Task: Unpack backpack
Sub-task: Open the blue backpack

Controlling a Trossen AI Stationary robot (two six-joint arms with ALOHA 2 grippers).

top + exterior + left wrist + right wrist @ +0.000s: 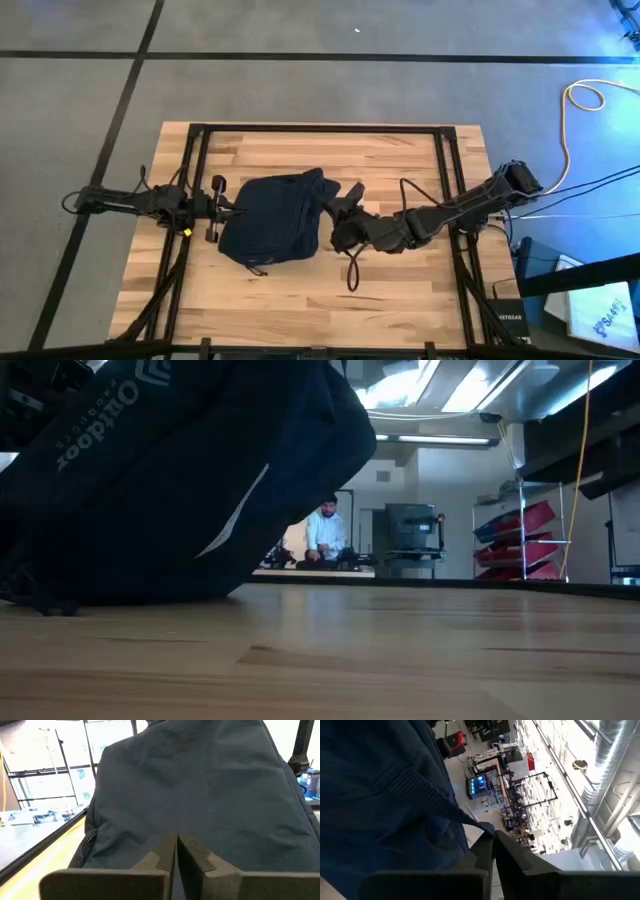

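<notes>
The backpack [275, 218] lies in a dark heap at the middle of the table [400, 280], between both arms. The left gripper [177, 851] reaches in low from the left, fingers pinched together against its fabric. The right gripper [493, 846], stretched in from the right, clamps a strap of the backpack.

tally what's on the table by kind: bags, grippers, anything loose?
Backpacks: 1, the backpack, dark navy, mid-table.
Grippers: 2, the left gripper at the bag's left edge, the right gripper at its right side, the left shut empty against the bag, the right shut on a strap.
Loose items unpacked: 0 visible.
Total: 3
</notes>
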